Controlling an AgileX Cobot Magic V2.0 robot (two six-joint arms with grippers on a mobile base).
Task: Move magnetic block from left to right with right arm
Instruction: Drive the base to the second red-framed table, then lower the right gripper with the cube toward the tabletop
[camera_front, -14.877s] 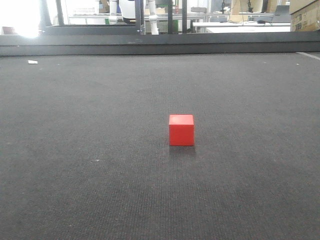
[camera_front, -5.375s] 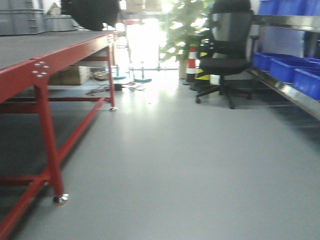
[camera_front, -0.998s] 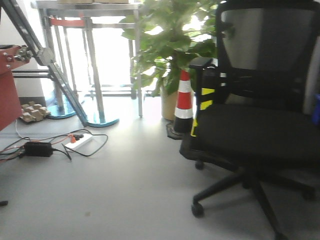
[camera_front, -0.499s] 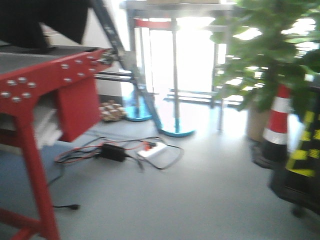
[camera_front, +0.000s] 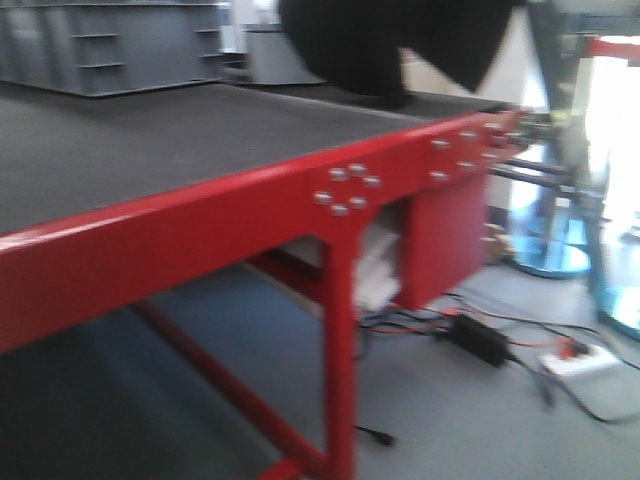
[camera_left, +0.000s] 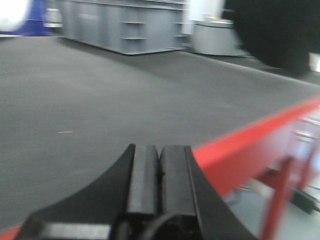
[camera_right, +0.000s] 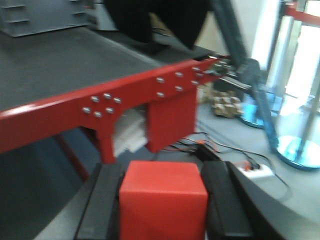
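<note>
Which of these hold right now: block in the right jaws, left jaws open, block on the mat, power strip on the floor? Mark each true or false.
The magnetic block sits between the right gripper's jaws: true.
The left gripper's jaws are wide open: false; they are pressed together, holding nothing.
The block rests on the dark mat: false; it is held in the jaws, with the red table frame and the floor ahead of it.
A white power strip lies on the floor: true.
</note>
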